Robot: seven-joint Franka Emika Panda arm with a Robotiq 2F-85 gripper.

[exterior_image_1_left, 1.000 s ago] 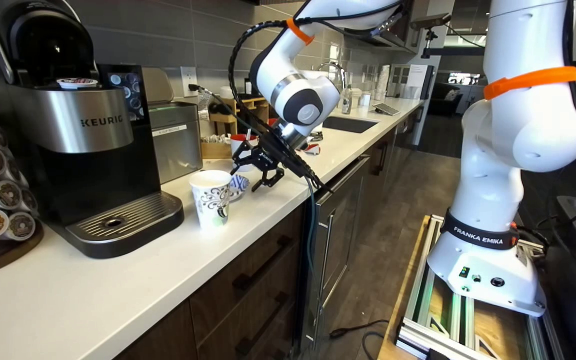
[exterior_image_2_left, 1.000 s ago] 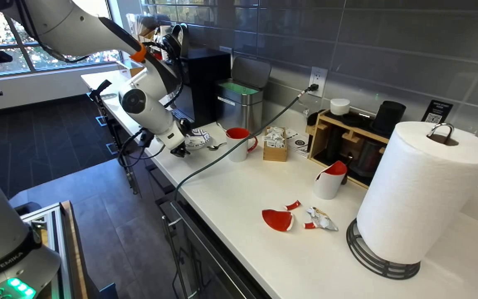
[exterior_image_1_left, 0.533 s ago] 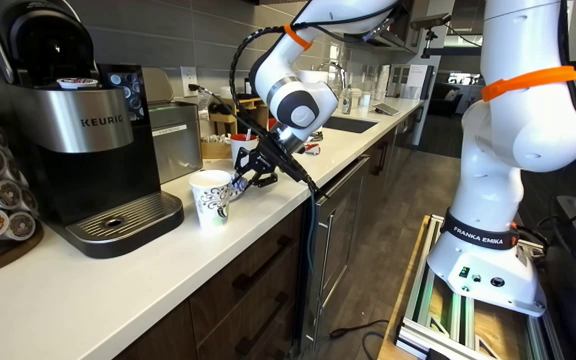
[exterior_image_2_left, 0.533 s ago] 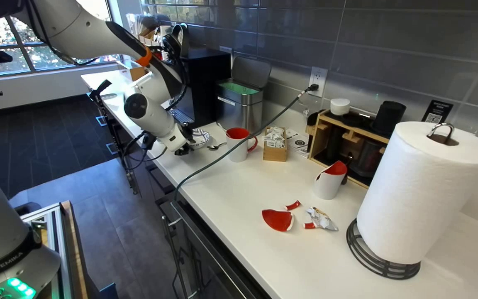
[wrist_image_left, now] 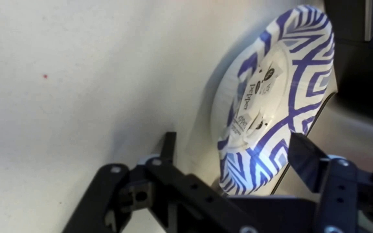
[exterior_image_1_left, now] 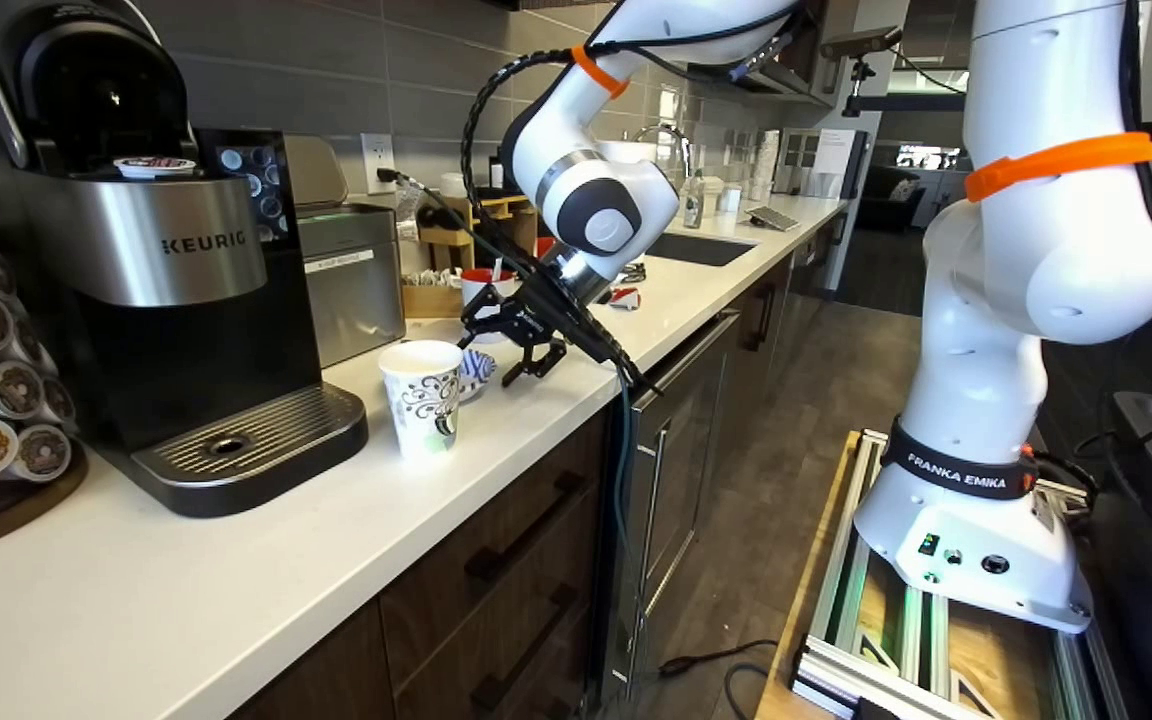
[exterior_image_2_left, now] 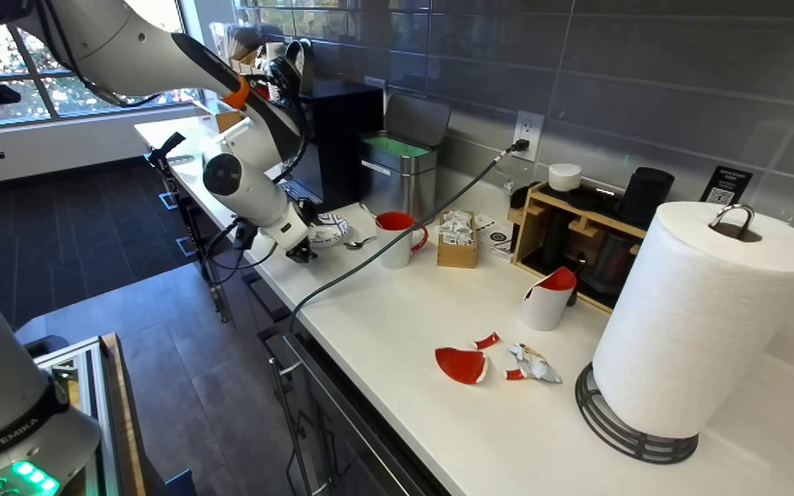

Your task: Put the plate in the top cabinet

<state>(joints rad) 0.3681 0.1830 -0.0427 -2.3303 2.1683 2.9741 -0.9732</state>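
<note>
A white plate with a blue zigzag rim [wrist_image_left: 306, 74], bowl-like and holding small pepper packets, stands tilted on the counter [exterior_image_2_left: 397, 310]. It shows partly in both exterior views, behind the paper cup [exterior_image_1_left: 477, 368] and beside the gripper [exterior_image_2_left: 329, 230]. My gripper [wrist_image_left: 232, 135] is open with the plate's near rim between its fingers. The right finger [wrist_image_left: 306, 158] overlaps the rim's edge; I cannot tell whether it touches. The left finger [wrist_image_left: 169, 145] is apart from it. In an exterior view the gripper [exterior_image_1_left: 485, 363] is low over the counter. The top cabinet is not clearly in view.
A paper cup [exterior_image_1_left: 421, 400] and a coffee maker [exterior_image_1_left: 186, 250] stand close to the plate. A red-white mug [exterior_image_2_left: 393, 248] and a spoon [exterior_image_2_left: 360, 243] are beside it. A cable [exterior_image_2_left: 369, 262] crosses the counter. Red mug shards [exterior_image_2_left: 462, 365] and a paper towel roll [exterior_image_2_left: 700, 324] are further along.
Half a second ago the gripper's fingers were drawn close together near the plate. They are spread apart again now, much as one second ago. The plate shows little change.
</note>
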